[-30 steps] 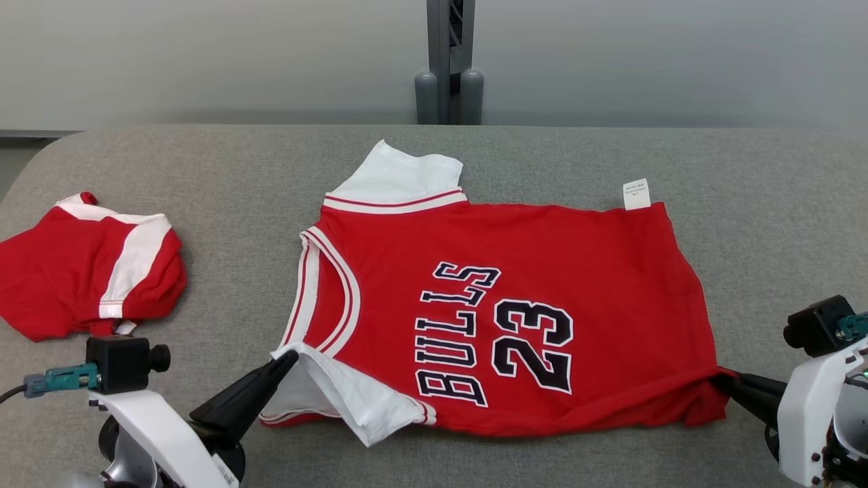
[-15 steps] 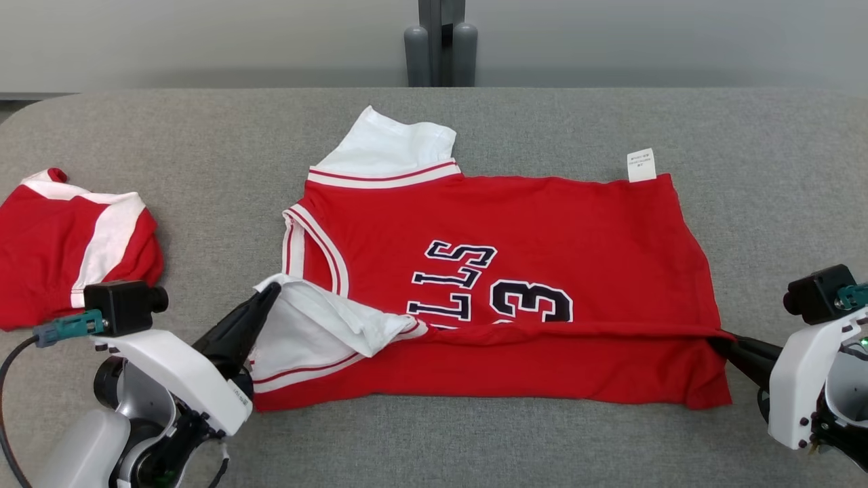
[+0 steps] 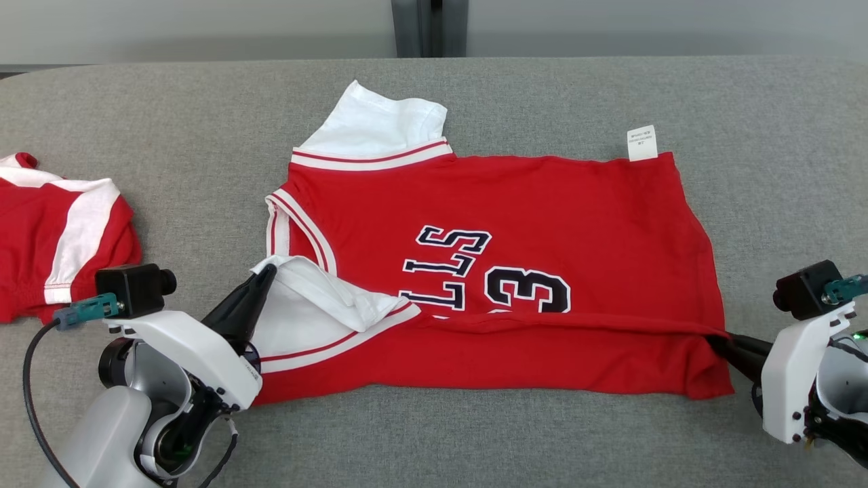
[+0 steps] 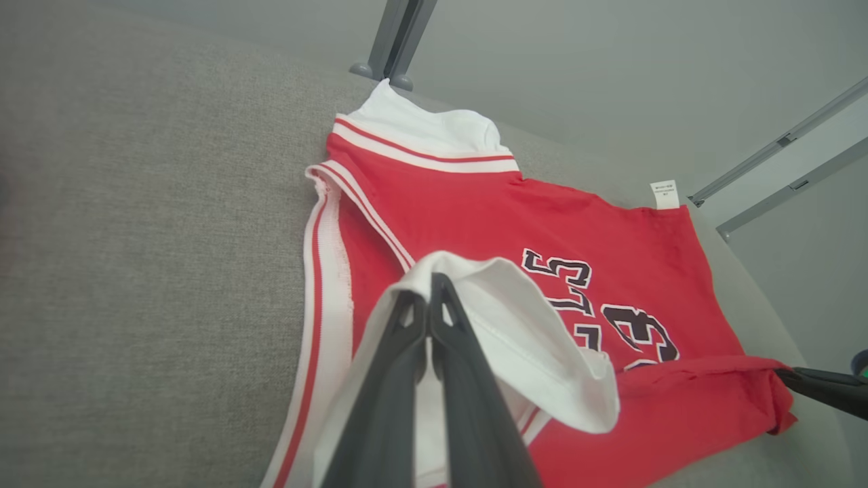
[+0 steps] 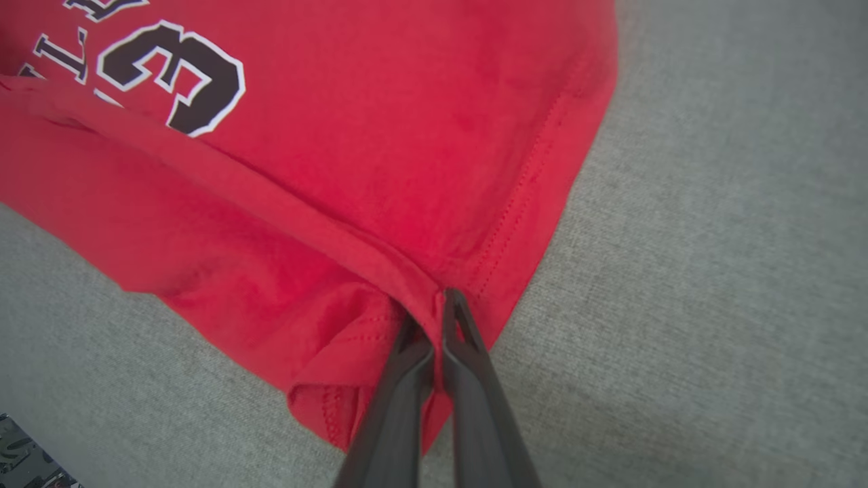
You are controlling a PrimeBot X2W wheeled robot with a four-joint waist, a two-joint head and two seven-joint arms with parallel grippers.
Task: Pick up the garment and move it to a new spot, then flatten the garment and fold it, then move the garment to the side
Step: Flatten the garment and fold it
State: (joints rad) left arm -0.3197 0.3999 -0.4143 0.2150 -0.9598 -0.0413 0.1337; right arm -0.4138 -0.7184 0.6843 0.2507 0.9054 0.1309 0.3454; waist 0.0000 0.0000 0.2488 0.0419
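A red garment [image 3: 542,203] with white sleeves and black "BULLS 23" lettering lies spread on the grey table [image 3: 169,122]. Its near edge is folded back over the lower part of the lettering. My left gripper [image 3: 268,271] is shut on the near white sleeve, which is held slightly raised. The left wrist view shows that sleeve draped over the left gripper's [image 4: 434,281] tip, with the garment [image 4: 475,210] beyond. My right gripper [image 3: 712,341] is shut on the red hem corner at the right end. In the right wrist view, the right gripper [image 5: 444,298] pinches bunched red cloth of the garment [image 5: 373,102].
A second red and white garment [image 3: 61,224] lies crumpled at the table's left edge. A grey post [image 3: 413,27] stands behind the table's far edge. Bare grey table runs along the near edge and beyond the garment on the right.
Both grippers have carried the garment's near edge away from me, folding it over the lower half of the lettering. The head camera has tilted down, shifting the whole picture upward.
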